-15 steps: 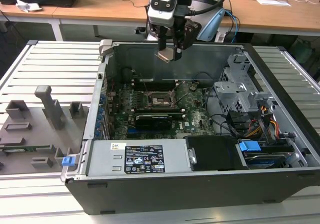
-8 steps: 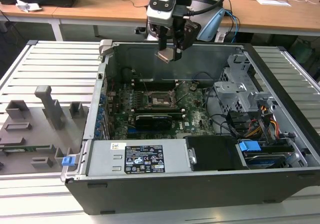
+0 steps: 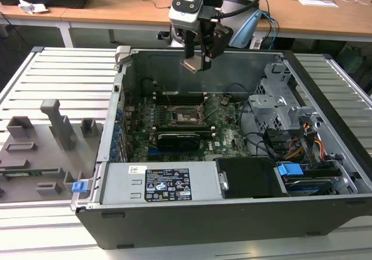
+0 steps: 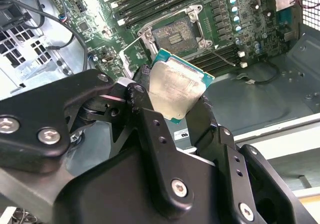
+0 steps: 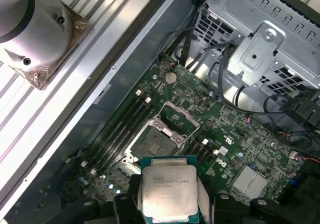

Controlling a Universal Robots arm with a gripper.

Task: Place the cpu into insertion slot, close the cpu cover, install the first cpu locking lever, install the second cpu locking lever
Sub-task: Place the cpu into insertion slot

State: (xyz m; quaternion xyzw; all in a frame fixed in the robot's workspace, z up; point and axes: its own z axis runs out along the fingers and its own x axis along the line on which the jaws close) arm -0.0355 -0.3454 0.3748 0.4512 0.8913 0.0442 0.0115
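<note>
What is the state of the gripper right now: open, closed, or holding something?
Gripper: closed, holding the cpu between its fingers.

Cpu top: dull, lightly scuffed silver-grey metal. Motherboard: green, slightly glossy. Computer case walls: matt grey sheet metal.

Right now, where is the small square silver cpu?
In the exterior view, the small square silver-grey cpu hangs clamped in the black end effector above the open computer case, with the empty socket on the green motherboard below.
</note>
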